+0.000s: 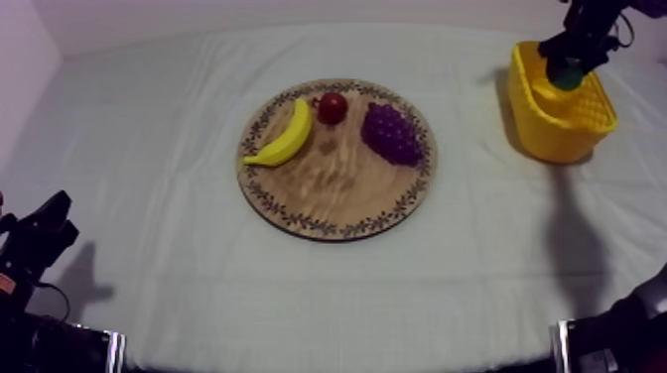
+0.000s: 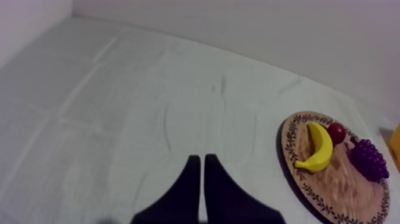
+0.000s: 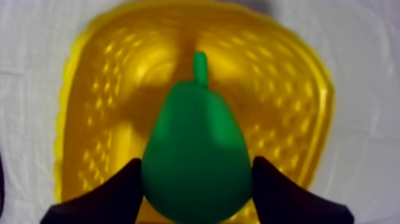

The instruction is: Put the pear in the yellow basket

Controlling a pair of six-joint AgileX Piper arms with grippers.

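Pear (image 3: pixel 196 161): green, gripped in the right claw (image 3: pixel 196 173), one black finger on each side of its wide end, stem pointing away from the claw. It hangs over the open mouth of the yellow basket (image 3: pixel 77 89), w/ the basket's dimpled floor showing behind it. Can't tell if its low end is below the rim.

Top view: pear (image 1: pixel 568 75) and right claw (image 1: pixel 566 62) sit upper right of frame, at the basket's (image 1: pixel 556 134) far rim, arm coming in from the upper right corner. Basket stands on the table (image 1: pixel 149 149), well apart from the board.

Wooden board (image 1: pixel 337 193), round w/ patterned rim, is mid-frame. On it: banana (image 1: pixel 286 137) at the left side, small red fruit (image 1: pixel 332 107) at the far edge just beside the banana's tip, grapes (image 1: pixel 390 134) at the right.

Left claw (image 1: pixel 45 233) is low at lower left of frame, apart from everything. Its wrist view: fingers together in a narrow wedge (image 2: pixel 200 159), nothing between, over bare cloth; board (image 2: pixel 342 182) w/ banana (image 2: pixel 318 149), red fruit (image 2: pixel 337 132) and grapes (image 2: pixel 369 159) lies off to one side.
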